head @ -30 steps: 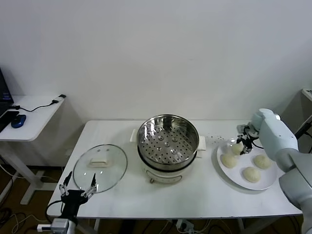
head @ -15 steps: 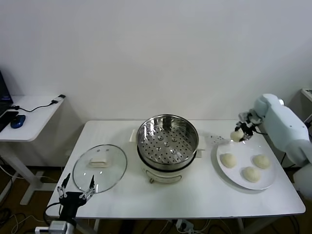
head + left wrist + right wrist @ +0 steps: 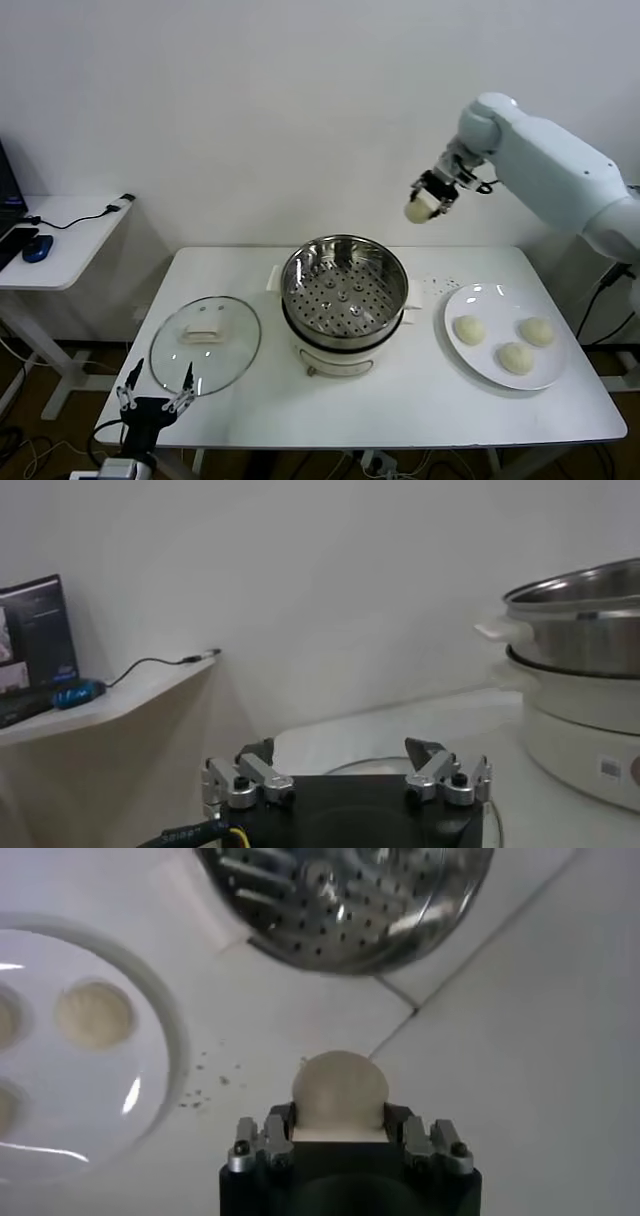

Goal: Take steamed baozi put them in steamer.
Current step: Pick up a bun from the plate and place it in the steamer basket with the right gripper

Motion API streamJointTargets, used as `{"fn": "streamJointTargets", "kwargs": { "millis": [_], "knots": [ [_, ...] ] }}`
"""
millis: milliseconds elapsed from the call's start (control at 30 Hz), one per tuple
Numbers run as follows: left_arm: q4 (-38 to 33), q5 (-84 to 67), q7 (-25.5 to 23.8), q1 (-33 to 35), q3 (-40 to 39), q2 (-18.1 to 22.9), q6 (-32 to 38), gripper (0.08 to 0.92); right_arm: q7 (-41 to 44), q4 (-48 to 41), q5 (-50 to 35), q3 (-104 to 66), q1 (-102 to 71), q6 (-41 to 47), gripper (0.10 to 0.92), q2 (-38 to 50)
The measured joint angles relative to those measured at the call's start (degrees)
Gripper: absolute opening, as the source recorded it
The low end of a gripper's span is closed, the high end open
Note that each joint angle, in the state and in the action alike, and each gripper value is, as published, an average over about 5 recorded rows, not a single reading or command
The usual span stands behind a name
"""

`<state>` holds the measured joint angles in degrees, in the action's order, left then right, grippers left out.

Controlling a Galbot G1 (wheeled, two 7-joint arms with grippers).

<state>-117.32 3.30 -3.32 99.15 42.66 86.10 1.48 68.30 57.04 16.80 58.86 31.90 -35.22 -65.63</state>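
A: Far left, a small white side surface (image 3: 62, 235), flat and matte, with a blue mouse (image 3: 37, 248) and a black cable (image 3: 92, 215) on it.

B: Nearer in?

A: Left claw (image 3: 155, 395) parked low at the front left edge of the main white surface (image 3: 400, 400), metal fingers spread wide, nothing between them. Just beyond it, a round glass lid (image 3: 205, 343), clear and domed, lying flat with a cream block handle in the middle.

B: And the middle?

A: Steamer (image 3: 344, 290): round, shiny stainless-steel basket, bottom pierced with rows of holes, seated on a smooth white cooker base (image 3: 340, 358). Nothing inside the basket.

B: Up high, then?

A: Right claw (image 3: 428, 202) raised well above the surface, above and a little right of the steamer's rim, clamped on one steamed baozi (image 3: 420, 210). Smooth, pale, domed dough, pinched on both sides in the right wrist view (image 3: 338, 1093).

B: Rest of the buns?

A: Further right, on a flat, glossy white plate (image 3: 555, 375) near the right end of the surface. Three of them, cream-white and rounded, matte skins: one left (image 3: 468, 329), one front (image 3: 516, 357), one right (image 3: 537, 331). Close together, apart from one another.
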Motion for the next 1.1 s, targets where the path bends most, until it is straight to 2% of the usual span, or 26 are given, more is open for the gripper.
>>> {"fn": "streamJointTargets", "kwargs": {
  "millis": [233, 467, 900, 1000, 1100],
  "knots": [
    [-0.03, -0.62, 0.06, 0.45, 0.58, -0.2, 0.06, 0.823, -1.89, 2.9, 10.44, -0.78, -4.59, -5.11, 0.592, -3.95],
    [0.17, -0.84, 0.09, 0.5, 0.64, -0.21, 0.05, 0.823, -3.74, 1.3, 19.41, -3.18, -10.67, -8.44, 0.594, -7.66],
    [0.96, -0.89, 0.13, 0.34, 0.97, -0.14, -0.01, 0.823, -5.42, -2.87, 28.07, -6.14, -16.86, -10.81, 0.602, -11.43],
    [1.16, -0.9, 0.15, 0.3, 0.9, -0.08, 0.01, 0.823, -5.54, -3.2, 28.72, -6.55, -17.24, -10.82, 0.653, -11.63],
    [1.26, -0.91, 0.18, 0.28, 0.86, -0.07, 0.02, 0.823, -5.43, -3.14, 28.85, -6.82, -17.33, -10.79, 0.743, -11.63]
  ]
}}
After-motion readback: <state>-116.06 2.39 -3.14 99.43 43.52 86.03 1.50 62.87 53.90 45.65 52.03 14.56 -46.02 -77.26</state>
